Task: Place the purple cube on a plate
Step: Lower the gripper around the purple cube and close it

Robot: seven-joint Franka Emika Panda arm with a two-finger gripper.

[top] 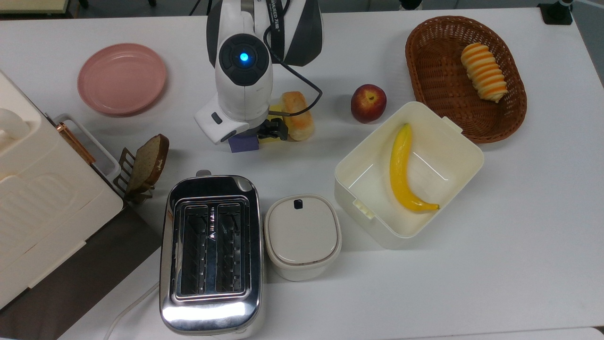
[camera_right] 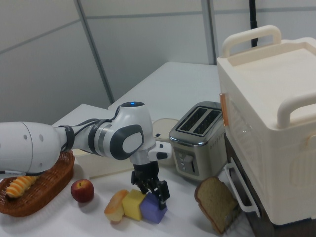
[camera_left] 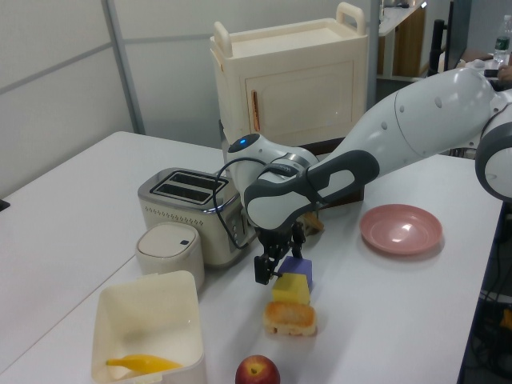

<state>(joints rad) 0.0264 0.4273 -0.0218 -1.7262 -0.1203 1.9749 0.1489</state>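
fingers (camera_right: 152, 191): spread, straddling the purple cube (camera_right: 154, 209), not clenched | cube: on desk (top: 424, 283), touching yellow cube (camera_right: 131, 204) | plate (top: 121, 79): well apart

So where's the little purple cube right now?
In the right view the purple cube sits on the white table, touching the yellow block on the right view's left, directly under the robot's hand.

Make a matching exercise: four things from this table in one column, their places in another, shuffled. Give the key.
1. banana
2. striped roll
3. purple cube
4. bread slice

A. under the gripper
B. in the basket
C. in the rack
D. in the cream box

Pairs: 1-D, 2-B, 3-A, 4-C
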